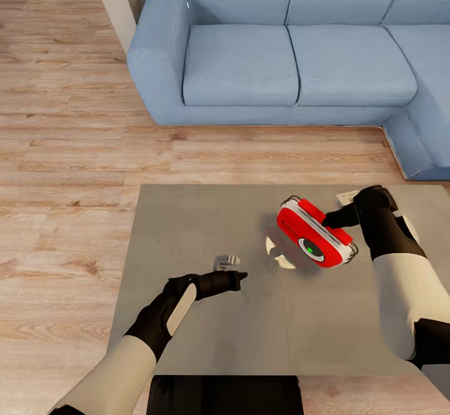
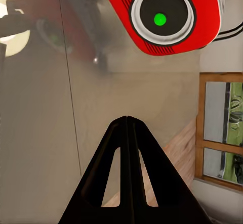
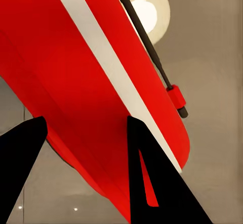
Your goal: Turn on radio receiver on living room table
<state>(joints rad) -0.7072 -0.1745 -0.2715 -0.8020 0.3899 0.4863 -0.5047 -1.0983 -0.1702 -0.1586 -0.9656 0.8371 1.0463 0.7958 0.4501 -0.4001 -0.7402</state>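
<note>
Seen from the robot's head, high above and angled steeply down, the grey tabletop point(image 1: 187, 227) fills the foreground, with wood floor point(image 1: 62, 121) and a blue sofa point(image 1: 281, 46) beyond. The left wrist camera looks along its closed pincer point(image 2: 126, 120), low over the same tabletop point(image 2: 40, 133), toward the red radio receiver point(image 2: 167, 16) a short way ahead. The right wrist camera sits very close against that radio receiver point(image 3: 86, 82), its pincer fingers point(image 3: 152, 173) straddling the casing. All three views share it.
</note>
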